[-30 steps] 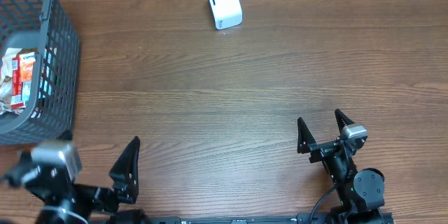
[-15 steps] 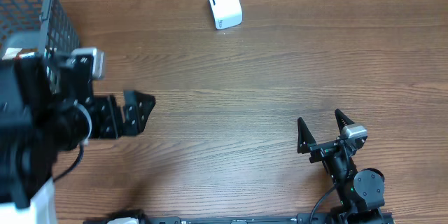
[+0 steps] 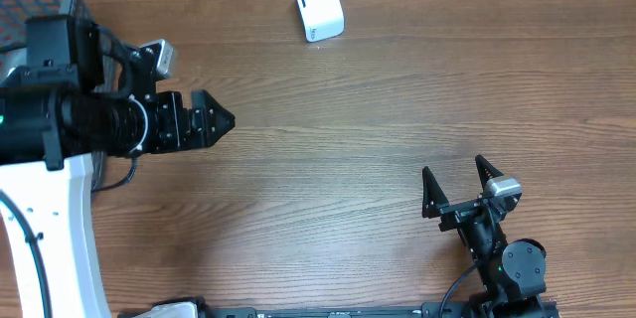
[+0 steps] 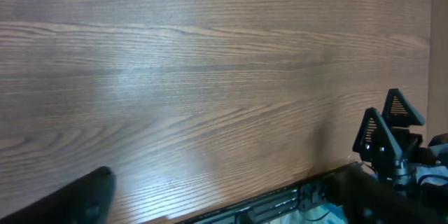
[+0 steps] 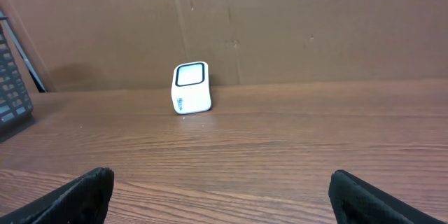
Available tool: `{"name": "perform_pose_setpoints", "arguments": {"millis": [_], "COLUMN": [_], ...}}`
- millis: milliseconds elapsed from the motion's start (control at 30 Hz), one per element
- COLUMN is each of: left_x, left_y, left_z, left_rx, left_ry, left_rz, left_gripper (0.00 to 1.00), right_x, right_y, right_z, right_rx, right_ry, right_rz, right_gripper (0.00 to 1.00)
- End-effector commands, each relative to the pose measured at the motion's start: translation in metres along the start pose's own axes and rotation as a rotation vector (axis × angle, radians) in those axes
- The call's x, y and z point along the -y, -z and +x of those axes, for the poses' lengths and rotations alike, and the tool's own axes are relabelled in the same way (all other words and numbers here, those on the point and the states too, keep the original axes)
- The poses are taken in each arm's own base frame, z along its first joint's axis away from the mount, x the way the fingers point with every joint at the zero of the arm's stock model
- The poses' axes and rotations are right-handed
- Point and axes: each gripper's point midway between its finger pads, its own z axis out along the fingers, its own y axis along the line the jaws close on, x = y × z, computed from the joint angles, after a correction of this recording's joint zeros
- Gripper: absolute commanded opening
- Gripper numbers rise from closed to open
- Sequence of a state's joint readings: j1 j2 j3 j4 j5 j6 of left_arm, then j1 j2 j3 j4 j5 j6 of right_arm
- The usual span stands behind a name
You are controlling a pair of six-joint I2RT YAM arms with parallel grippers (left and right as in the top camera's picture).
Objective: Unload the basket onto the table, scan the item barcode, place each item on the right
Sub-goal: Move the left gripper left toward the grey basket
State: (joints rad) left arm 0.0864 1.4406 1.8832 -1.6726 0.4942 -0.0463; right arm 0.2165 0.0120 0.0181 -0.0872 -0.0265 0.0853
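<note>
Soft, even light falls from above. The tabletop shows crisp grain all round the scanner, with only faint, short shadows. The left arm, close under the overhead camera, looks large and slightly soft. In the left wrist view a broad pale sheen washes out the wood, and the left jaws are dark blurs. In the right wrist view the scanner is sharp and bright, the wall behind it is dim, and the right jaws are black and fairly sharp.
</note>
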Motion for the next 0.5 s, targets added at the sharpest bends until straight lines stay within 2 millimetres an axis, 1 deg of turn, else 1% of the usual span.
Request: {"name": "perform_pose_setpoints", "arguments": {"millis": [0,167,467], "left_x": [0.004,0.001,-0.017], "left_y": [0.000,-0.003,-0.003], "left_z": [-0.003,-0.005,-0.008], "left_rx": [-0.002,-0.011,0.004], "left_ry": [-0.018,-0.013,-0.018], "left_rz": [0.023,0.013,-0.090], "left_gripper": [1.00,1.00,1.00], "right_x": [0.001,0.001,0.001], "right_y": [0.000,0.000,0.000], "right_z": [0.001,0.001,0.001], "right_rx": [0.005,0.005,0.005], "right_ry": [0.000,0.000,0.000], "right_rz": [0.003,0.003,0.003], "right_gripper": [1.00,1.00,1.00]}}
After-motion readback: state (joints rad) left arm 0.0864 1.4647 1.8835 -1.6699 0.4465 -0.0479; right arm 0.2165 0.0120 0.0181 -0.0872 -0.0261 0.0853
